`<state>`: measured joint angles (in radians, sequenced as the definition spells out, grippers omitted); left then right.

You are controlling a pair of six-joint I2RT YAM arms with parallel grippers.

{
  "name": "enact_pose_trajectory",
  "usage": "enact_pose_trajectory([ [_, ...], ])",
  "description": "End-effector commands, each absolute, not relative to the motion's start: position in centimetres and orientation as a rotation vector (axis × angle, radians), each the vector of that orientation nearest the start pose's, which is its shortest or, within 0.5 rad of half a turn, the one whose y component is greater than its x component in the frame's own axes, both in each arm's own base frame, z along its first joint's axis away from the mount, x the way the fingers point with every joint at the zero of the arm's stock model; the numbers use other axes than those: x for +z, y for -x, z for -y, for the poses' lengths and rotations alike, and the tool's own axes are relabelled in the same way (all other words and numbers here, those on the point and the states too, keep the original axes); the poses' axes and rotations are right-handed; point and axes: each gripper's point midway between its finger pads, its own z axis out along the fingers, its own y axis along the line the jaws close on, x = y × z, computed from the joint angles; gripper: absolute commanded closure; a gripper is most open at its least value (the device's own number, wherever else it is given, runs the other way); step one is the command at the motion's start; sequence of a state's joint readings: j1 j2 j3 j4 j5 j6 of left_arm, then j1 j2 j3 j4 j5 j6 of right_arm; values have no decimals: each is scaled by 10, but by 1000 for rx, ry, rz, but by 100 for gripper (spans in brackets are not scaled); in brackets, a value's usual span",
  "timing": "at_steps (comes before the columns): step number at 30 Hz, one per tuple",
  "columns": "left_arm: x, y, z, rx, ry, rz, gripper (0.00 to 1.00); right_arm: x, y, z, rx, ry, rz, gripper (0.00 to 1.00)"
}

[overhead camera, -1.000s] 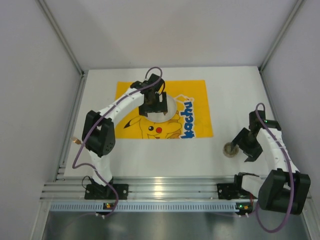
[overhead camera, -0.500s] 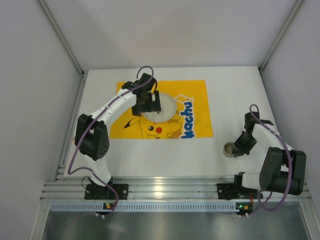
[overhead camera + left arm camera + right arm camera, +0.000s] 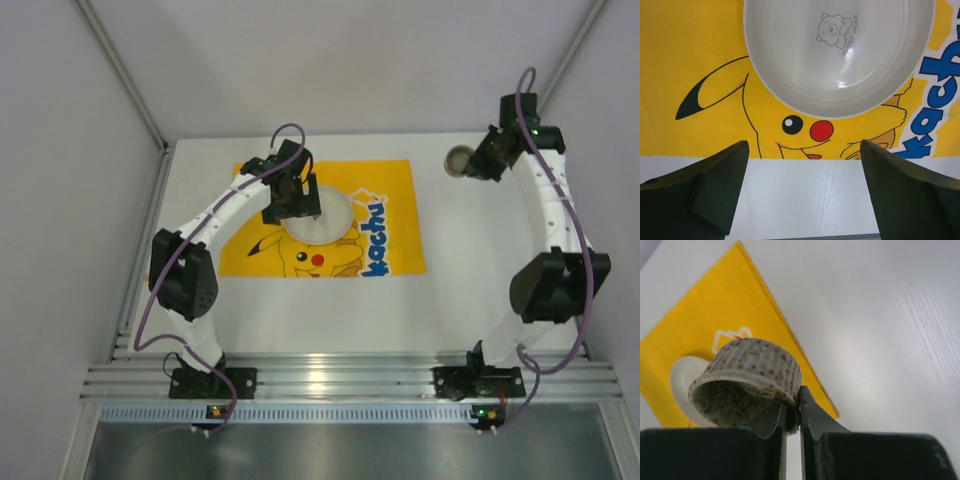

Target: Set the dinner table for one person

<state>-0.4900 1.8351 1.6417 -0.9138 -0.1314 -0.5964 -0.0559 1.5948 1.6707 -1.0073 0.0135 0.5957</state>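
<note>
- Cup (image 3: 747,382), speckled ceramic, pinched at its rim by the right tool (image 3: 792,407), held over the far right of the white table (image 3: 470,270).
- Left tool (image 3: 802,150) wide open above white bowl (image 3: 840,55) on yellow Pikachu mat (image 3: 690,60).

Speckled ribbed cup (image 3: 747,385) is pinched by its wall between the fingers (image 3: 812,419), tipped so the mouth faces about 7 o'clock. Behind it, a yellow mat (image 3: 705,335) runs toward 10 o'clock with a white dish (image 3: 679,377) on it. White counter (image 3: 880,315) fills 1 to 4 o'clock.
</note>
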Motion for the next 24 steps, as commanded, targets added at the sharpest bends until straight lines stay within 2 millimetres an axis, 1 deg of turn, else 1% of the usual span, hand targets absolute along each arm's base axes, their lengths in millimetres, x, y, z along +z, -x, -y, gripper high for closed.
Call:
enact_pose_trajectory([
  [1, 172, -376, 182, -140, 198, -2595, 2, 229, -438, -64, 352, -646, -2468, 100],
  [2, 176, -374, 174, -126, 217, -2590, 2, 201, -456, -87, 377, -611, -2544, 100],
  [3, 178, -373, 169, -118, 238, -2587, 2, 195, -468, -100, 413, -582, -2557, 100],
  [4, 180, -371, 162, -99, 264, -2583, 2, 209, -489, -112, 464, -541, -2514, 100],
  [5, 182, -369, 148, -69, 305, -2571, 2, 170, -502, -134, 507, -527, -2600, 100],
  [6, 183, -368, 140, -54, 341, -2567, 2, 159, -511, -143, 531, -518, -2614, 100],
  [7, 184, -368, 125, -27, 395, -2559, 2, 167, -527, -151, 564, -499, -2575, 100],
  [8, 187, -362, 114, -6, 434, -2547, 2, 136, -534, -161, 568, -518, -2621, 100],
  [9, 188, -359, 106, 1, 476, -2545, 2, 136, -543, -165, 581, -514, -2599, 100],
  [10, 187, -355, 98, 6, 506, -2543, 2, 127, -547, -167, 580, -526, -2601, 100],
  [11, 188, -349, 83, 12, 557, -2529, 2, 114, -551, -168, 580, -562, -2609, 100],
  [13, 189, -342, 72, 15, 596, -2509, 2, 105, -558, -170, 580, -575, -2596, 100],
  [14, 188, -335, 63, 25, 622, -2499, 2, 96, -559, -169, 557, -587, -2602, 100],
  [18, 181, -320, 47, 53, 685, -2502, 2, 79, -561, -161, 467, -592, -2612, 100],
  [19, 180, -317, 44, 64, 694, -2506, 2, 78, -562, -159, 455, -593, -2610, 100],
  [20, 181, -315, 40, 70, 710, -2506, 2, 76, -562, -158, 437, -588, -2611, 98],
  [21, 182, -313, 39, 72, 716, -2505, 2, 75, -562, -158, 432, -582, -2611, 75],
  [22, 182, -313, 38, 74, 722, -2505, 2, 76, -562, -158, 432, -575, -2609, 61],
  [23, 184, -309, 35, 78, 737, -2506, 2, 80, -562, -159, 439, -560, -2605, 44],
  [24, 184, -308, 34, 76, 756, -2504, 2, 83, -563, -160, 445, -550, -2600, 1],
])
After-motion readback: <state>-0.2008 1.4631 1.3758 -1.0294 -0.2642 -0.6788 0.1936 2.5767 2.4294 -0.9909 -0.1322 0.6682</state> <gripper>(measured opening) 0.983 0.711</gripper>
